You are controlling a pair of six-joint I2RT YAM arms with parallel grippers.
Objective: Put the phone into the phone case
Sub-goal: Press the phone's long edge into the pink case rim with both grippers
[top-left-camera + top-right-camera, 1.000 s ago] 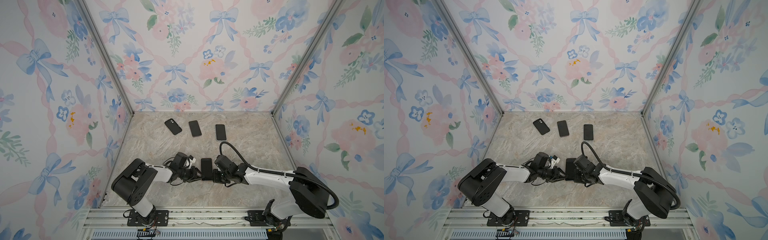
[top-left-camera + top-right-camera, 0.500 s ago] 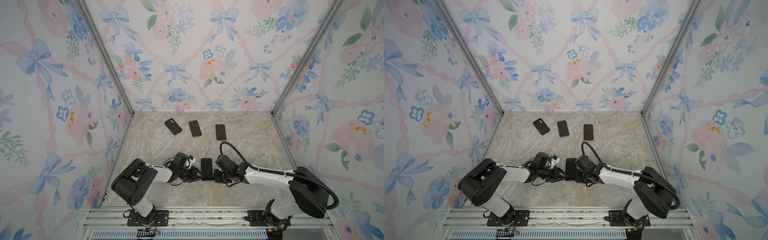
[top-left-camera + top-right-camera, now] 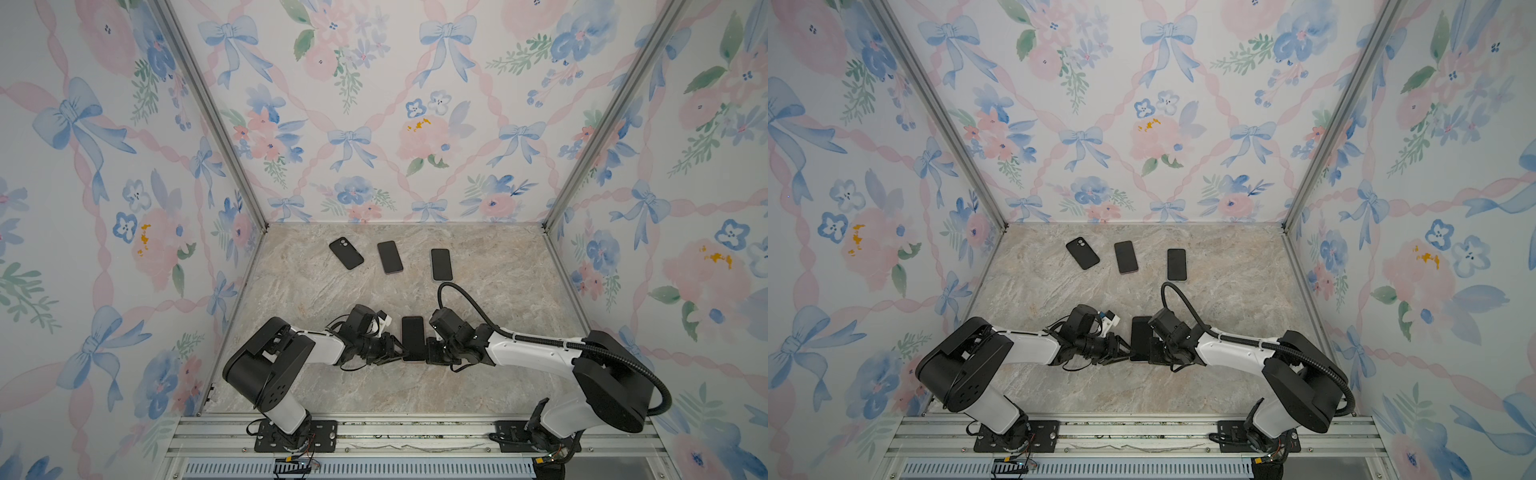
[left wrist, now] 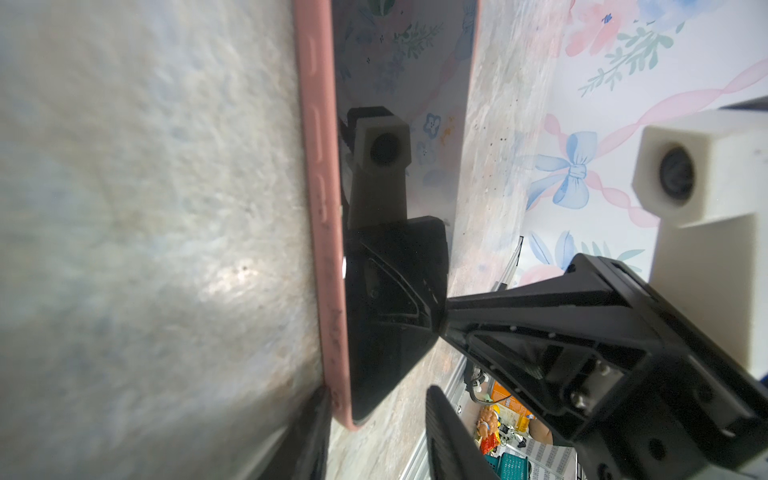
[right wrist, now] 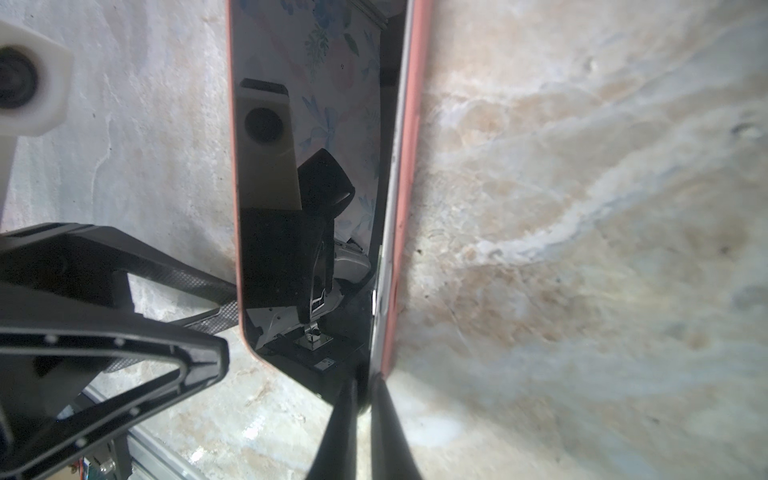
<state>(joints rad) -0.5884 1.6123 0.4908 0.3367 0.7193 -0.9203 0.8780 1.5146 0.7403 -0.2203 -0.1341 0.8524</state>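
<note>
Two-sided work at front middle of the worktop (image 3: pixel 374 386): steadying the pink phone case (image 4: pixel 320 187) with left jaws partly open astride its end, and apparently pressing the raised edge of the phone (image 3: pixel 412 334) in with right jaws closed.

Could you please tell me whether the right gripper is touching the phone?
Touching. The left wrist view shows the right gripper meeting its own reflection on the phone screen.

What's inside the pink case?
A phone with a dark, shiny screen lies inside the pink case, screen up. Along one long side a silvery edge shows beside the rim. The case's inside bottom is hidden under the phone.
</note>
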